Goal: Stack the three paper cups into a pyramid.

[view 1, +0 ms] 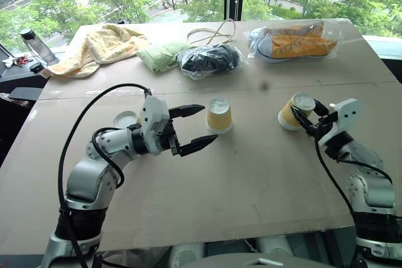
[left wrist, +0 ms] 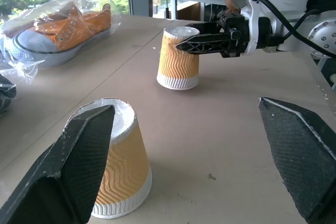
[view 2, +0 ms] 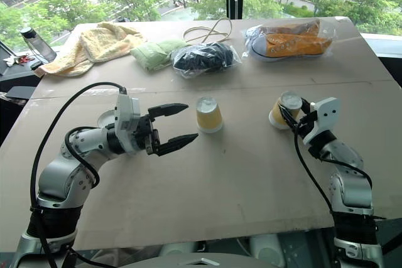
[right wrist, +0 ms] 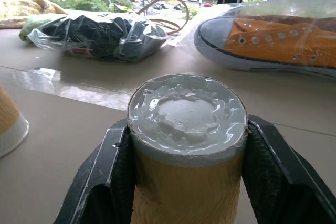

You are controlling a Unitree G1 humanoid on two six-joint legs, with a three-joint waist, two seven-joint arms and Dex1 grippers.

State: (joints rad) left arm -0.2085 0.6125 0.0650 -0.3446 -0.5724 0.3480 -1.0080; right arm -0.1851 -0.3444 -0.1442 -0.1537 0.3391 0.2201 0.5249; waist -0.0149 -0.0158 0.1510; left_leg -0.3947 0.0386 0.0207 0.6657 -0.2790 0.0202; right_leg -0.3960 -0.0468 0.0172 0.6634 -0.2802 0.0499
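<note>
Tabletop (view 1: 251,180), right tool (view 1: 306,117) clamping tilted cup (view 1: 293,112), left tool (view 1: 195,127) agape beside middle cup (view 1: 219,116)

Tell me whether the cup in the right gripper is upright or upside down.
Upside down and tilted: the cup shows its white base upward, clamped in the right gripper.
</note>
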